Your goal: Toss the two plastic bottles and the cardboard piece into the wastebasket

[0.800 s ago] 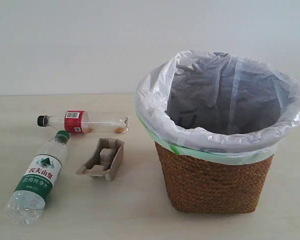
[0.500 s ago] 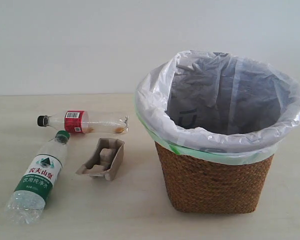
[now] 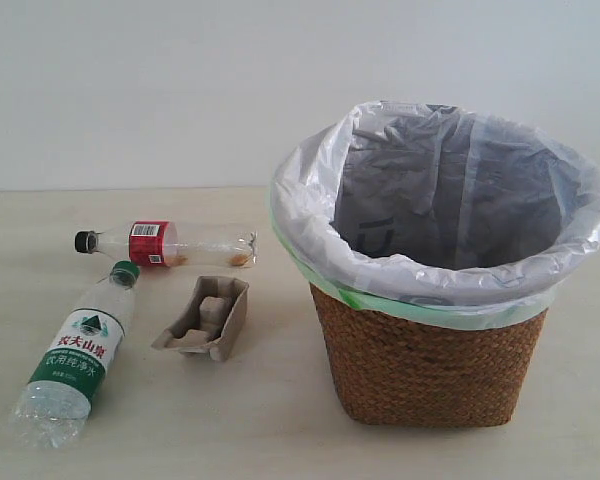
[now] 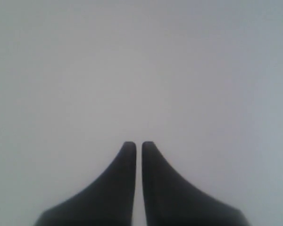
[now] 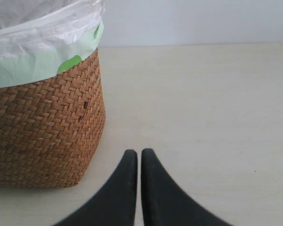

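Note:
On the pale table the larger bottle (image 3: 72,352) with green cap and green-white label lies at the left front. The slimmer bottle (image 3: 165,244) with black cap and red label lies behind it. The grey-brown cardboard tray (image 3: 204,318) rests between them and the wicker wastebasket (image 3: 427,360), which has a white bag with a green edge. Neither arm shows in the exterior view. My left gripper (image 4: 135,144) is shut, facing only a blank grey surface. My right gripper (image 5: 138,152) is shut over the table, beside the wastebasket (image 5: 42,127).
A plain white wall runs behind the table. Bare tabletop (image 5: 203,103) stretches beyond the right gripper, to the side of the basket.

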